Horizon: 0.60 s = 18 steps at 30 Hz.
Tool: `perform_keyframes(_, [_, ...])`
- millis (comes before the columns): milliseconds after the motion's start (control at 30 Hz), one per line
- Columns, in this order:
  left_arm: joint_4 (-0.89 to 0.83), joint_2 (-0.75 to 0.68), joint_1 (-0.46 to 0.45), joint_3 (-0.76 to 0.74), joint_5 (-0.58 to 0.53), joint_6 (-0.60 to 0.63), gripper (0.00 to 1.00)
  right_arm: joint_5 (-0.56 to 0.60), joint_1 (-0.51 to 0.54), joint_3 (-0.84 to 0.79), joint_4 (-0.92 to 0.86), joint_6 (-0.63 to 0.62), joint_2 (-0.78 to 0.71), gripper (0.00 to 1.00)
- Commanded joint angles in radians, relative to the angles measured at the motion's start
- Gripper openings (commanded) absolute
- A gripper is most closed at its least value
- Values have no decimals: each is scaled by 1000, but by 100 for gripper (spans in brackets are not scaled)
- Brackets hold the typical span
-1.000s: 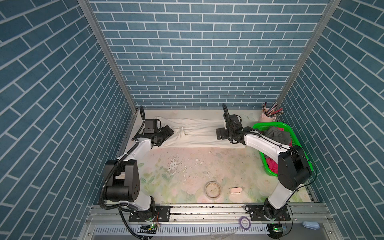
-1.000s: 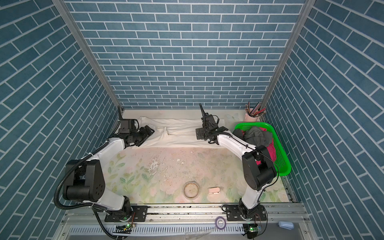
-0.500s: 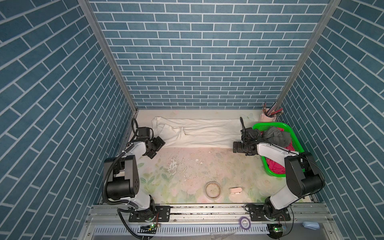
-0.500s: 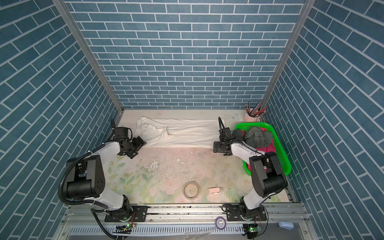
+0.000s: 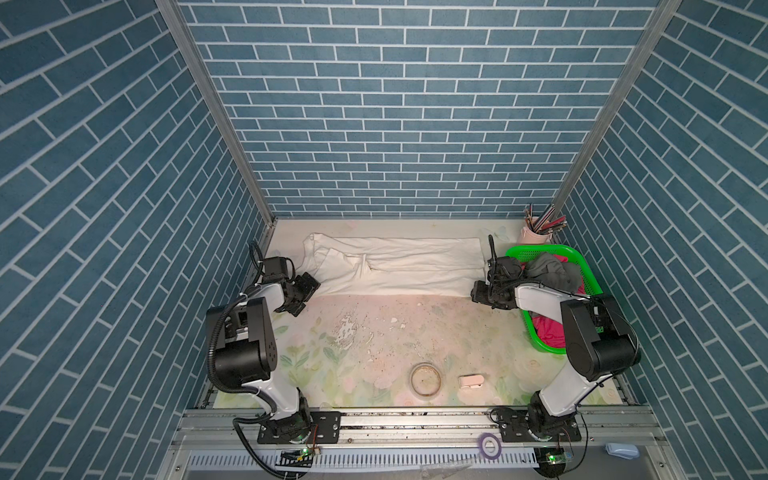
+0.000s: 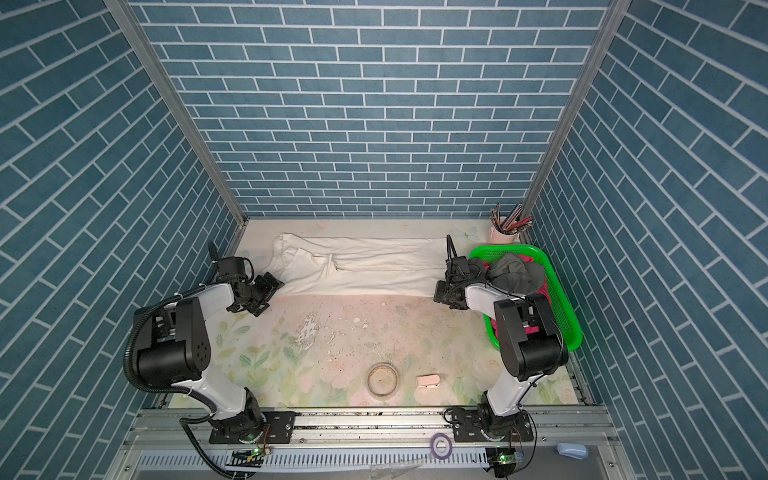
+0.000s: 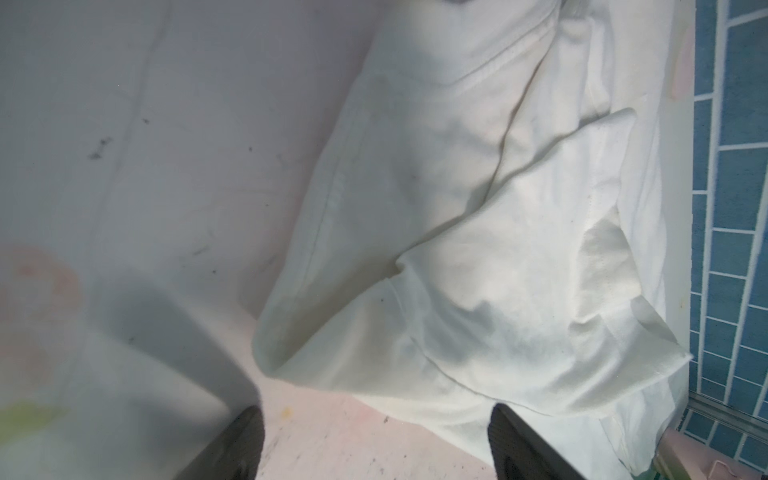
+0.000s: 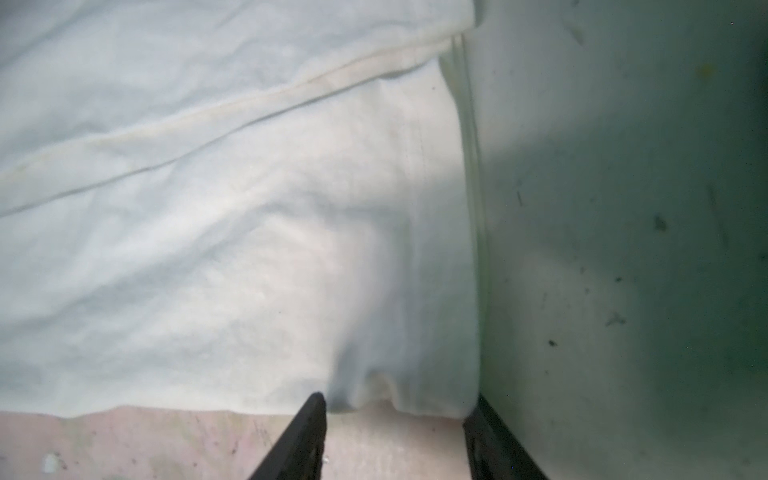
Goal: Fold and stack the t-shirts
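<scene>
**Robotics laboratory test cell.** Walls (image 5: 374,104) of printed blue brick-pattern panelling meet at bare aluminium corner posts (image 5: 216,112) and enclose a tabletop (image 5: 374,345) covered in a worn floral sheet. A left arm (image 5: 245,340) and a right arm (image 5: 594,345), both white and black, are bolted to a metal rail (image 5: 415,419) along the front edge, beside exposed cables and a circuit board (image 5: 301,453) lit green. A cream-white t-shirt (image 5: 395,266), a green mesh basket (image 5: 540,249) and a cup of pencils (image 5: 536,237) serve as household props inside the rig.
</scene>
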Motion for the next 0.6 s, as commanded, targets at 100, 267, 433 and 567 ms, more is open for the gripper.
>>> perform_keyframes(100, [-51,28,17,6,-92,38,87,-17,-2,-28,34,14,-5,24])
perform_keyframes(267, [-35,42,26,18,-104,50,76,-7,-2,-39,35,2,-23,15])
perform_keyframes(433, [-3,74,23,15,-94,42,64,2,-1,-45,35,-7,-38,12])
perform_keyframes(567, [26,94,10,15,-90,32,59,-4,-1,-47,41,-12,-48,11])
